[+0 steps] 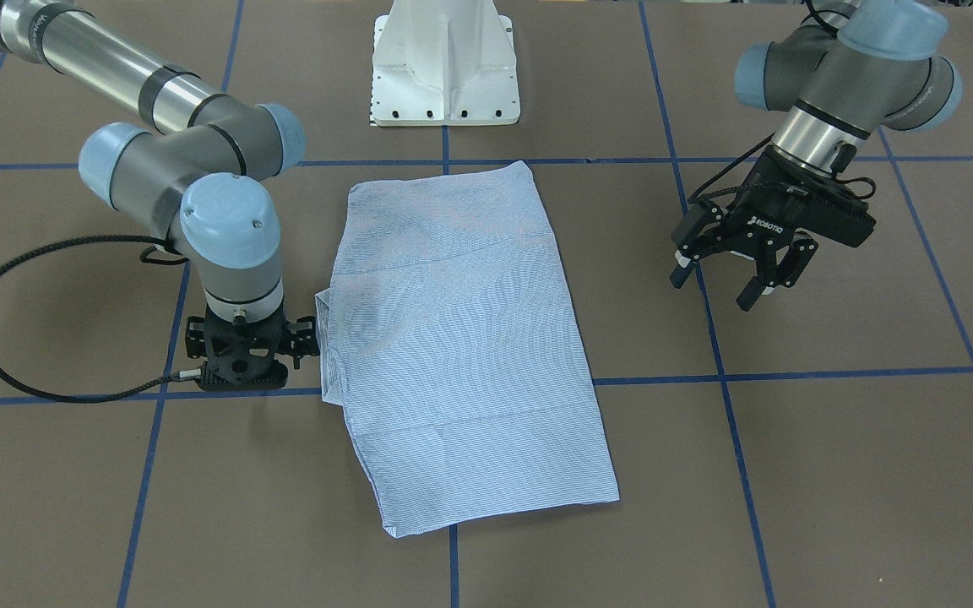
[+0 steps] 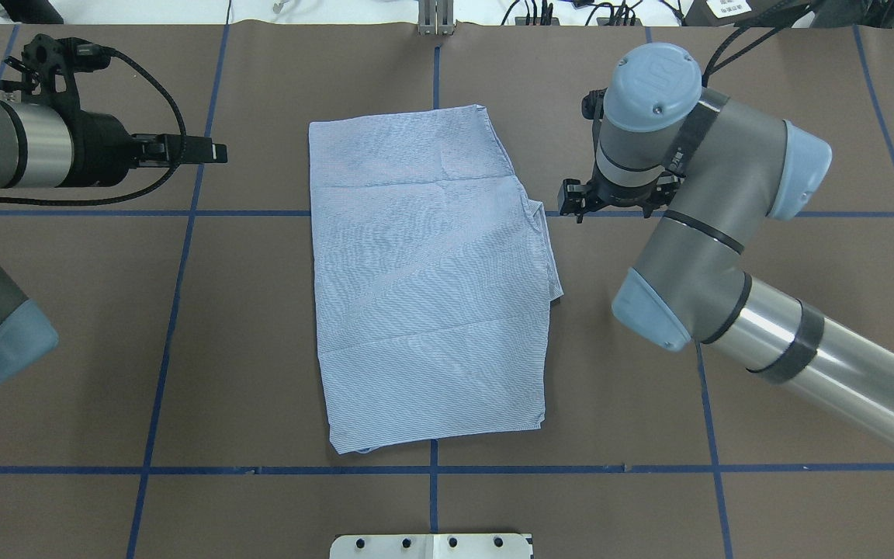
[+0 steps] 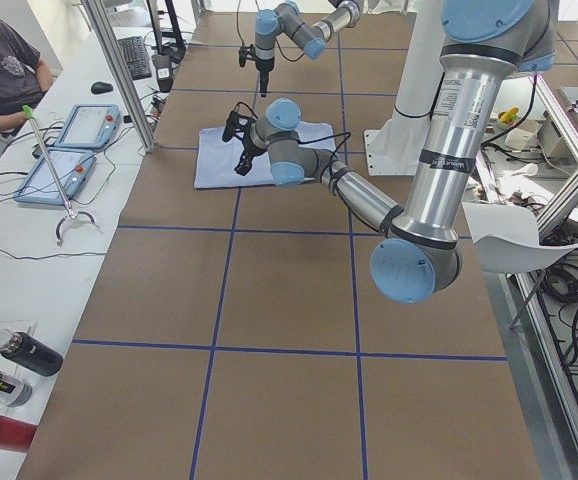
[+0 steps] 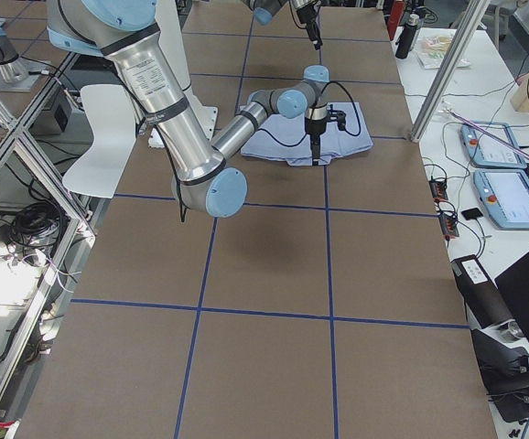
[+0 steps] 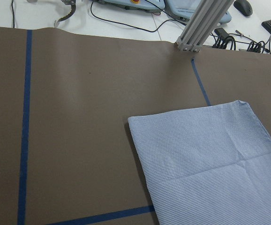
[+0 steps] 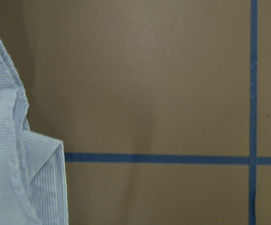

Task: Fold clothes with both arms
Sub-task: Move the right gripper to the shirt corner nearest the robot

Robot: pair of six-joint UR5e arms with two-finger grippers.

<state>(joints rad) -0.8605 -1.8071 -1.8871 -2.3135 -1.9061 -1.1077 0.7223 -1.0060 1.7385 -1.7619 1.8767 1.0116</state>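
Already a flat oblong, the light blue striped shirt lies mid-way on the brown, blue-taped counter, the slim black right pincer, grip untellable, passing beside its stray flap, probably bound for another corner, while the wide black left pincer hovers released, apart.

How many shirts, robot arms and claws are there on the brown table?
Light blue striped shirt: 1
Grey metal robot arms, left arm and right arm: 2
Black claws, left claw and right claw: 2
Total: 5
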